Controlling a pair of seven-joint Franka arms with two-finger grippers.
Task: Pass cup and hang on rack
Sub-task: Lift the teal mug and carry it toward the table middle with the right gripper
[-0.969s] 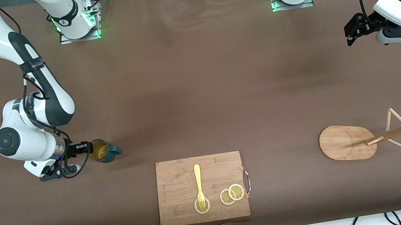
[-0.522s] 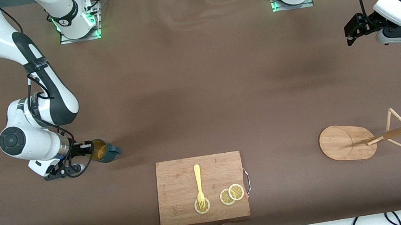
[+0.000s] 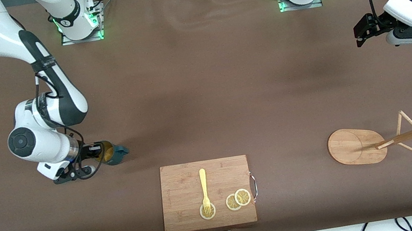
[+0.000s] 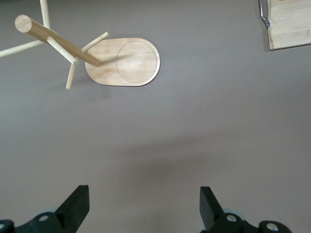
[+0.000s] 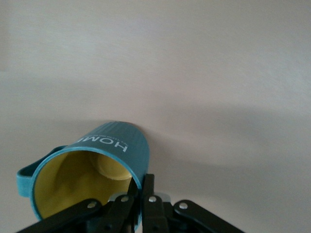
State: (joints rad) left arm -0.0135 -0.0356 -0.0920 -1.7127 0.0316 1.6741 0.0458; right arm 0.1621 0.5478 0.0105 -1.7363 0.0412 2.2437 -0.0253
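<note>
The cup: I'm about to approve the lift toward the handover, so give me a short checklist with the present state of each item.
1. Right gripper shut on the cup rim, one finger inside, one outside: ok.
2. Cup lifted off the table: cannot tell; it is tilted with its mouth toward the gripper.
3. Cup handle free of the fingers: ok.
4. Left gripper open, ready to receive: ok; it waits above the table near the left arm's end.
5. Rack upright with pegs free: ok.
6. Cutting board apart from the cup: ok.
</note>
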